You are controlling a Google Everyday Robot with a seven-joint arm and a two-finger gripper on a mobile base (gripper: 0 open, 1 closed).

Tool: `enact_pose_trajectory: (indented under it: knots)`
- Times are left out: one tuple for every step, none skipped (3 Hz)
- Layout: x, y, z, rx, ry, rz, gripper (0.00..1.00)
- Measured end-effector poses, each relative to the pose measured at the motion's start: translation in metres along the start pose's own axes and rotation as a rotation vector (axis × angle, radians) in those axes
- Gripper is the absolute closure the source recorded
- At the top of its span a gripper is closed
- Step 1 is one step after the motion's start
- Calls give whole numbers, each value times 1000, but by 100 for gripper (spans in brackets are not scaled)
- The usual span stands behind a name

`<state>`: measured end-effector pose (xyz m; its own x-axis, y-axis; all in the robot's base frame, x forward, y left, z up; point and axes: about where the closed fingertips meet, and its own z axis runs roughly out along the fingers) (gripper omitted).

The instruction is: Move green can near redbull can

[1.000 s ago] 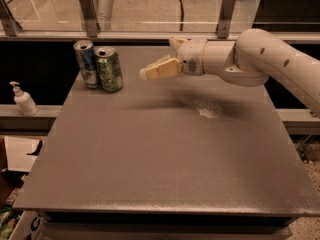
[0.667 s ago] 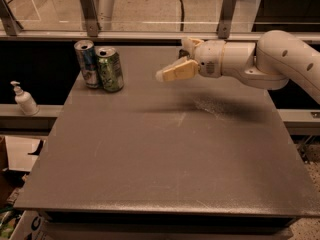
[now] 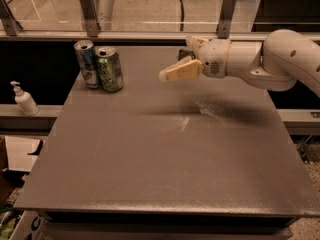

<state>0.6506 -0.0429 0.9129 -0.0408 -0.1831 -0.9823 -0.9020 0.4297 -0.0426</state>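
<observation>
The green can (image 3: 110,69) stands upright at the table's far left, touching the right side of the slim blue-and-silver redbull can (image 3: 87,64). My gripper (image 3: 175,59) hangs above the far middle of the table, to the right of both cans and well apart from them. It is open and holds nothing. The white arm (image 3: 260,64) reaches in from the right.
The grey table (image 3: 165,154) has a pale smudge (image 3: 210,109) under the arm. A white pump bottle (image 3: 23,99) stands on a ledge to the left. A railing with metal posts (image 3: 90,14) runs along the far edge.
My gripper has drawn back to the right, away from the two cans. The cans have not moved.
</observation>
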Motion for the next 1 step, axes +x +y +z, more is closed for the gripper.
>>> enact_pose_trajectory:
  knots:
    - [-2, 5, -40, 36, 10, -4, 0]
